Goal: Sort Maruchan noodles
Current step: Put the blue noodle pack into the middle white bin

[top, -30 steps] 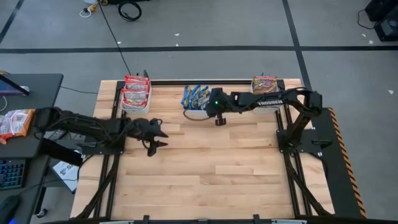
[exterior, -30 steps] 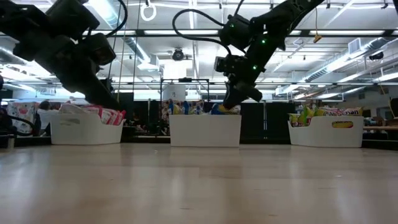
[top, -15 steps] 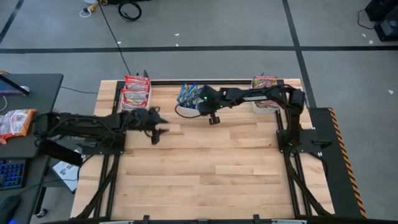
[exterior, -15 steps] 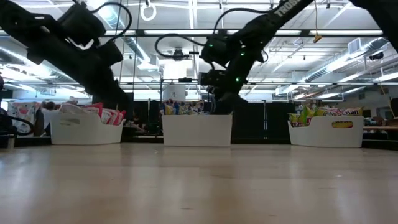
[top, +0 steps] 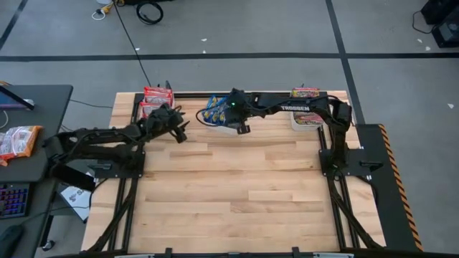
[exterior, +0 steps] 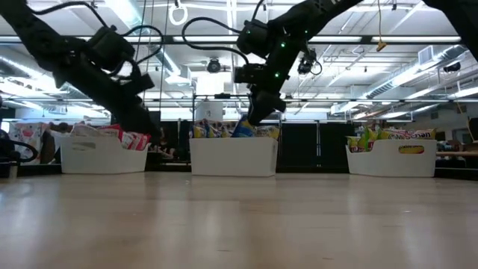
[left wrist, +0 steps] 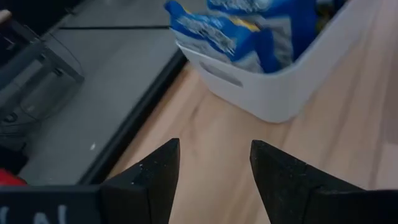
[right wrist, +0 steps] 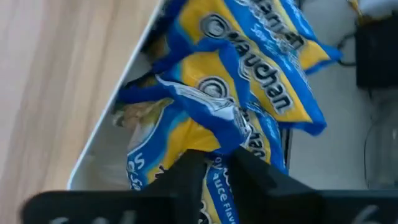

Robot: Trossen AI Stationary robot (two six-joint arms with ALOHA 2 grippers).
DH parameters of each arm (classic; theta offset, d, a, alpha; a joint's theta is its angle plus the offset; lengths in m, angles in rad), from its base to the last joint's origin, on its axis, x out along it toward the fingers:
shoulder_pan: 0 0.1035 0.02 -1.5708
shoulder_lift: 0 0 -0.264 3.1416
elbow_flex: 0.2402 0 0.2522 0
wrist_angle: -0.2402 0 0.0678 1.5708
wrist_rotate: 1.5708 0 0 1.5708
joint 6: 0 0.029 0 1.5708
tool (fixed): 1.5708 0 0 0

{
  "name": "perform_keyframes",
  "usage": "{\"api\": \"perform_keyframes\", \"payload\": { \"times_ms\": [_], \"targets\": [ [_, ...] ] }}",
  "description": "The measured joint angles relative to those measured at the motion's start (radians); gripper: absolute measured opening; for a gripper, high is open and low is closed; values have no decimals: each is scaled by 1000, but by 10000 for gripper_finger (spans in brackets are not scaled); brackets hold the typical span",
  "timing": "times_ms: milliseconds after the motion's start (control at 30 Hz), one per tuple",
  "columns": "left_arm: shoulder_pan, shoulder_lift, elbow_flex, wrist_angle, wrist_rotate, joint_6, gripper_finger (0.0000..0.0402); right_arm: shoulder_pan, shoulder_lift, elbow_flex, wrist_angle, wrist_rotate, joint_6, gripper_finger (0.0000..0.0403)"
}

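Note:
Blue-yellow Maruchan packets (right wrist: 249, 68) fill the middle white bin (exterior: 233, 155) at the table's far edge. Red-orange packets (top: 157, 100) lie in the left bin (exterior: 101, 158), colourful ones (top: 305, 94) in the right bin (exterior: 392, 158). My right gripper (top: 239, 123) hangs over the middle bin's near side, opening over a blue-yellow packet. My left gripper (top: 177, 130) is open and empty. It hovers over bare wood between the left and middle bins, and its wrist view looks at the middle bin (left wrist: 280, 93). My right gripper (right wrist: 219, 169) has its two fingers just above a crumpled blue-yellow packet, at the packet's lower edge (right wrist: 217, 186). It comes from above, slanting from the table's right side. The packet (right wrist: 205, 106) lies on the other packets in the bin.
The three bins stand in a row along the far edge. The whole near part of the wooden top (top: 237, 193) is bare. Black frame rails run along both sides of the table. One more packet (top: 18, 140) lies on the side desk beyond the table's left edge.
My right gripper has moved toward the table's left and far edge, to above the middle bin. That bin has slid toward the table's left. My left gripper has moved toward the far edge, up beside the left bin, and has stayed open.

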Motion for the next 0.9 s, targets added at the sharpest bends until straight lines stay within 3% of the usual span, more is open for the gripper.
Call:
{"api": "perform_keyframes", "payload": {
  "times_ms": [167,300,433,667,767,900],
  "targets": [
    [-21,133,57,-15,-2,-10,201,11,0,0,-13,30,110,152],
    [-24,259,209,-154,-16,-47,201,27,-4,0,-65,31,203,225],
    [-19,389,350,-198,-114,62,201,39,-8,0,-169,25,300,273],
    [39,533,425,-193,-128,162,201,33,-14,0,-246,32,380,293],
    [50,570,427,-151,-54,168,201,35,-29,0,-169,48,338,291],
    [36,609,428,-85,87,210,201,43,-53,0,-69,175,292,289]
  ]
}}
